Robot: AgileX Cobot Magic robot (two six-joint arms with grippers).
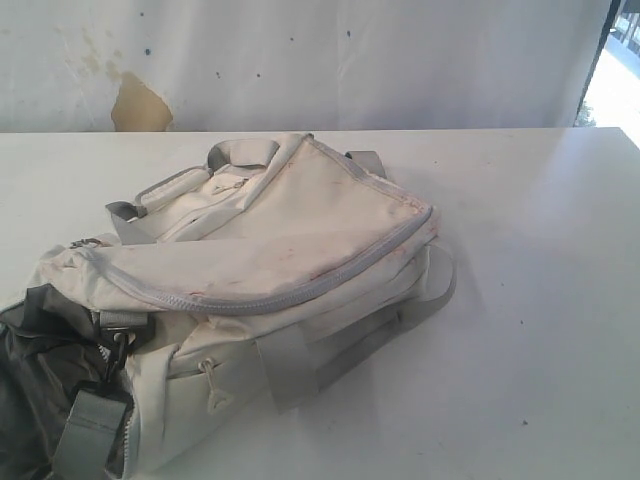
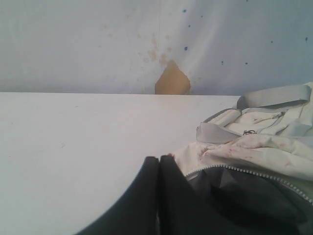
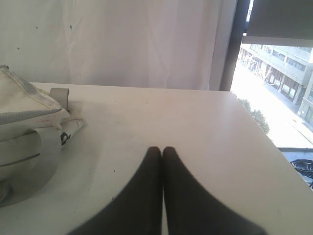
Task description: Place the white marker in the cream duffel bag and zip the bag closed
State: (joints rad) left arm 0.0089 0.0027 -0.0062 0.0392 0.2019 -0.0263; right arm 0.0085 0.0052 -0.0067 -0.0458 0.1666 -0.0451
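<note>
The cream duffel bag [image 1: 270, 250] lies on the white table [image 1: 540, 330], left of centre in the exterior view, its grey zipper [image 1: 300, 295] running along the front of the top flap. The bag's left end gapes, showing dark grey lining [image 2: 244, 196]. The white marker is out of view. Neither arm shows in the exterior view. My left gripper [image 2: 159, 158] is shut with nothing in it, its tips beside the bag's [image 2: 254, 147] open end. My right gripper [image 3: 162, 149] is shut and empty over bare table, to the side of the bag [image 3: 24, 127].
The bag's dark grey lining shows at its left end by the table's front-left corner. A wall with a brown patch [image 1: 138, 103] stands behind the table. The table's right edge [image 3: 264, 132] borders a window.
</note>
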